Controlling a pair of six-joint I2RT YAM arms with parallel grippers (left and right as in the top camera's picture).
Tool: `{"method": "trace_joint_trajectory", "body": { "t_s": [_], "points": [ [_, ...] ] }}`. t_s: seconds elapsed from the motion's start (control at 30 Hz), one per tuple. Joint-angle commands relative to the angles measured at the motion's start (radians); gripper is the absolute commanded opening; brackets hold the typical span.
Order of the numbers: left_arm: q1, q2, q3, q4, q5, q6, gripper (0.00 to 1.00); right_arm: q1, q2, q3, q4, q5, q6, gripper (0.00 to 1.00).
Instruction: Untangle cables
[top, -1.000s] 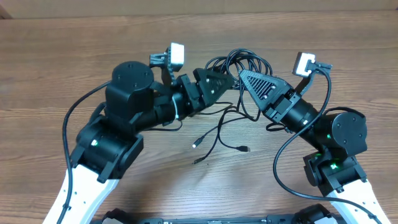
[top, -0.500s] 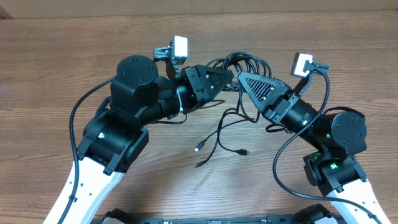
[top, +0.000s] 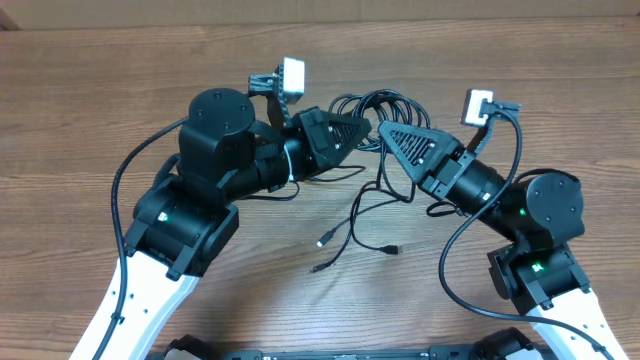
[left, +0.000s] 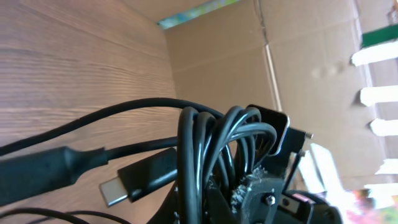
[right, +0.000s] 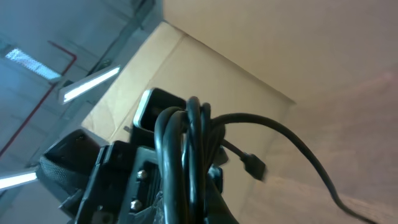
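Observation:
The cables (top: 392, 104) are thin black cords looped in a bunch at the table's middle back, raised between both grippers. Loose ends trail toward me, ending in small plugs (top: 322, 240). From the left, my left gripper (top: 367, 127) is shut on the bunch. My right gripper (top: 384, 134) meets it from the right, shut on the same loops. The left wrist view shows the loops (left: 208, 146) running down between the fingers, with a silver-tipped plug (left: 113, 190) beside them. In the right wrist view, the cords (right: 186, 149) pass through the jaws and a plug (right: 252, 165) hangs free.
Wooden table (top: 90, 110) all round. Thick black arm wires (top: 125, 175) loop out at the left and another (top: 450, 260) at the right. A cardboard wall (left: 236, 56) stands beyond the table's far edge.
My left gripper has gone from open to shut on the cable bunch, its tip staying in place. The right gripper shifted slightly left, staying shut.

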Motion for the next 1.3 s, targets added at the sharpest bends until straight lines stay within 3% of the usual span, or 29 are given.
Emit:
{"method": "trace_joint_trajectory", "body": {
  "t_s": [0.0,0.07,0.1,0.13,0.2,0.23,0.37,0.47,0.6,0.9,1.0,1.13,1.27],
  "points": [
    [0.004,0.005,0.013,-0.011,0.000,0.235,0.04,-0.002,-0.012,0.006,-0.050,-0.030,-0.062,0.04],
    [0.006,0.005,0.013,-0.032,0.000,0.344,0.04,-0.002,-0.012,0.006,-0.085,-0.036,-0.102,0.08],
    [0.006,0.005,0.013,-0.047,-0.001,0.409,0.04,-0.002,-0.012,0.006,-0.106,-0.042,-0.128,0.17],
    [0.006,0.005,0.013,-0.063,-0.001,0.477,0.04,-0.002,-0.012,0.006,-0.130,-0.048,-0.158,0.27],
    [0.006,0.005,0.013,-0.100,-0.002,0.587,0.04,-0.002,-0.012,0.006,-0.176,-0.052,-0.213,0.61],
    [0.006,0.005,0.013,-0.129,-0.016,0.643,0.04,-0.002,-0.012,0.006,-0.205,-0.052,-0.251,0.67],
    [0.006,0.005,0.013,-0.290,-0.213,0.710,0.04,-0.002,-0.012,0.006,-0.294,-0.052,-0.382,0.76],
    [0.006,0.005,0.013,-0.431,-0.394,0.728,0.04,-0.002,-0.012,0.006,-0.369,-0.050,-0.483,0.78],
    [0.006,0.005,0.013,-0.523,-0.423,0.803,0.04,-0.002,-0.012,0.006,-0.462,-0.050,-0.650,0.77],
    [0.005,0.005,0.013,-0.551,-0.218,0.976,0.04,0.000,-0.012,0.006,-0.641,-0.120,-0.995,0.75],
    [0.005,0.005,0.013,-0.551,-0.178,0.990,0.04,0.000,-0.012,0.006,-0.667,-0.121,-1.019,0.75],
    [0.005,0.005,0.013,-0.551,-0.161,0.986,0.04,0.000,-0.012,0.006,-0.667,-0.139,-1.019,0.66],
    [0.004,0.005,0.013,-0.544,-0.092,0.986,0.04,0.000,-0.012,0.006,-0.666,-0.139,-1.019,0.66]
  ]
}}
